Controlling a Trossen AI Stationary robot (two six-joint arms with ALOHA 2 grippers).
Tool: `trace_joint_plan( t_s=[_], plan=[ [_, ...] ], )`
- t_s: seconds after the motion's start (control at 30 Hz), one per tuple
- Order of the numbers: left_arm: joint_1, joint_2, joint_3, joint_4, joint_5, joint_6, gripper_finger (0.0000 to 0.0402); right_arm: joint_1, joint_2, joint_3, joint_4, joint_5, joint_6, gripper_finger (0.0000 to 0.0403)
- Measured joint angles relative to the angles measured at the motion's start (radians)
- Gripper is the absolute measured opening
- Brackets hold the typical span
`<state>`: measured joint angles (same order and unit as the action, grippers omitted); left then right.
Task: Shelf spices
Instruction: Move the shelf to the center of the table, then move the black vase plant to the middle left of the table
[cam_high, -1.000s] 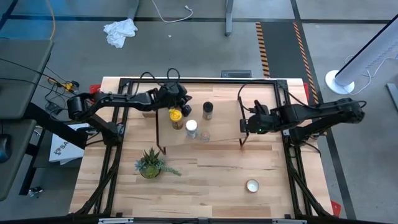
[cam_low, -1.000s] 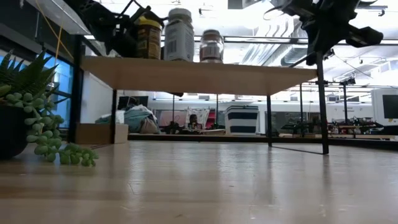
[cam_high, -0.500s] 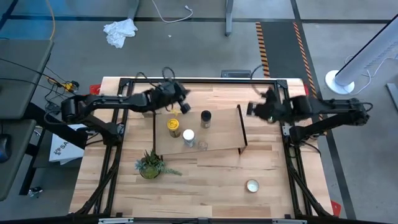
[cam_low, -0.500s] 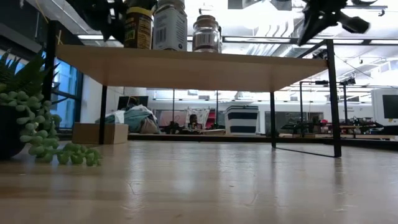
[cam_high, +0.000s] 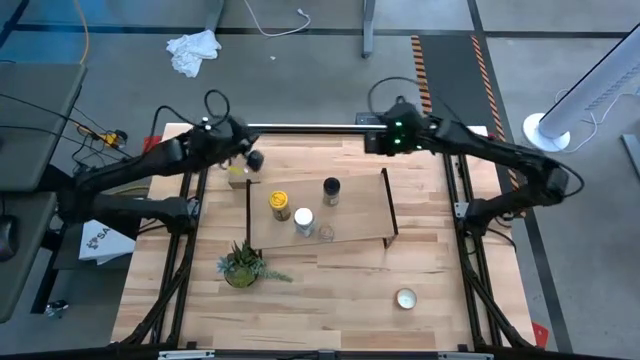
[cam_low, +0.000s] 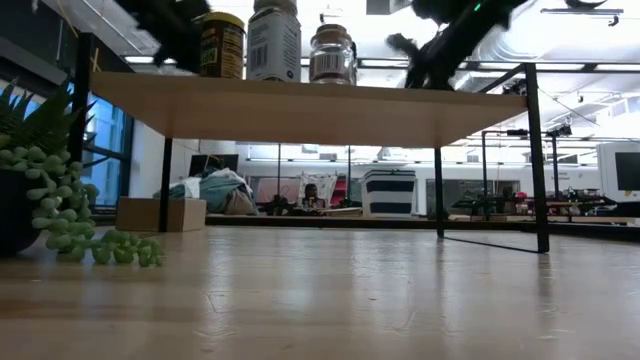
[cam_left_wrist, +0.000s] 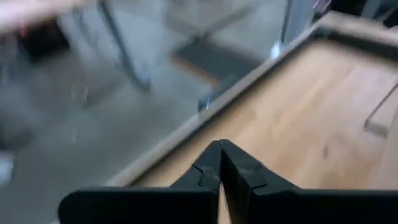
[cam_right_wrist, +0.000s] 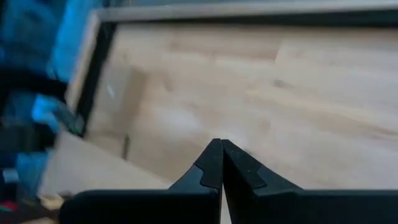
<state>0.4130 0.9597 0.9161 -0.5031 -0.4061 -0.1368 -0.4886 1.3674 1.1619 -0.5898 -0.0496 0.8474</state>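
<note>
The shelf (cam_high: 340, 210) stands in the middle of the wooden surface (cam_high: 330, 300). It has a light wood top and thin black legs. Four spice jars sit on its left part. The yellow jar (cam_high: 281, 205) is the one most to the left. The white-capped jar (cam_high: 304, 221) is just beside it, a bit nearer. The tiny clear jar (cam_high: 326, 232) stands right next to the white-capped one. The dark jar (cam_high: 331, 190) is farther back, apart from the other three. In the low view the yellow jar (cam_low: 222, 45), the white-capped jar (cam_low: 274, 40) and the tiny clear jar all stand upright on the plank.

The left claw (cam_high: 252, 160) is up over the far left part of the surface, behind the shelf's left end. It is closed tight and holds nothing. Its two dark fingers (cam_left_wrist: 211, 168) are pressed together.

The right claw (cam_high: 372, 140) is over the far edge of the surface, behind the shelf's right part. It is closed tight too, with nothing in it, and its fingers (cam_right_wrist: 214, 163) touch each other.

A small green plant (cam_high: 243, 263) sits near the front left, close to the shelf's near left leg. A round white tin (cam_high: 405, 298) lies at the near right, well apart from the shelf. A small tan box (cam_high: 237, 177) sits just beside the left claw.
</note>
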Motion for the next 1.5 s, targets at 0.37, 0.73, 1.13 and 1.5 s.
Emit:
trace_joint_plan(
  t_s=[0.37,0.73,1.13,1.5],
  plan=[
    [-0.140,-0.069,0.000,-0.492,-0.048,-0.458,0.0000,0.015,0.161,0.069,-0.103,-0.137,-0.172,0.0000],
    [-0.202,0.001,0.000,-0.604,0.058,-0.670,0.0000,0.048,0.109,0.099,-0.417,-0.052,-0.290,0.0000],
    [-0.214,0.059,0.011,-0.545,0.092,-0.605,0.0000,0.012,-0.038,0.097,-0.487,0.058,-0.268,0.0000],
    [-0.432,0.041,0.207,-0.623,0.403,-0.635,0.0000,-0.036,-0.170,0.097,-0.449,0.103,-0.219,0.0000]
  ],
)
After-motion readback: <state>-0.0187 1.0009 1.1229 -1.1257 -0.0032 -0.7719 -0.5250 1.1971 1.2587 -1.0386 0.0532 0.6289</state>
